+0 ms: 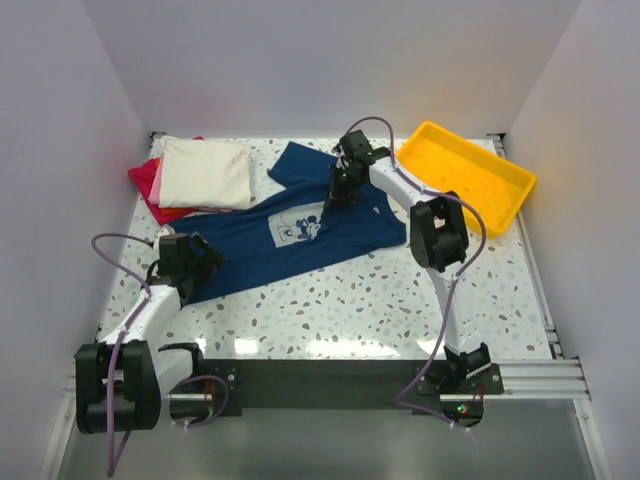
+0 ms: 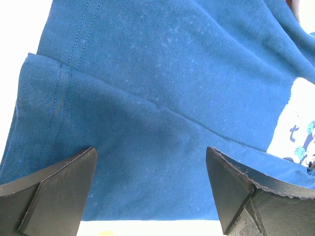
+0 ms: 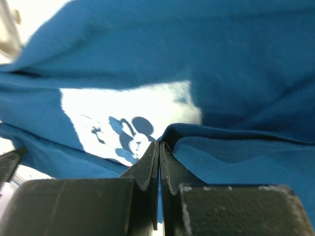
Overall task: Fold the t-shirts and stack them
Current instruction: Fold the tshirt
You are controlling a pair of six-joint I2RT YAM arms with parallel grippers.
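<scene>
The navy t-shirt [image 1: 300, 235] with a pale square cartoon print [image 1: 298, 228] lies spread across the middle of the table. My left gripper [image 1: 190, 268] is open over its lower left hem; in the left wrist view the fingers [image 2: 64, 191] stand wide apart above the navy cloth [image 2: 162, 98]. My right gripper [image 1: 340, 192] is at the middle of the shirt's chest, shut on a fold of navy cloth [image 3: 221, 152] just beside the print [image 3: 128, 113]. A folded cream shirt [image 1: 206, 172] lies on pink and red ones [image 1: 150, 185] at the back left.
A yellow plastic tray [image 1: 470, 180] sits at the back right, tilted toward the right wall. White walls close in the table on the left, back and right. The speckled tabletop [image 1: 380, 300] shows in front of the shirt.
</scene>
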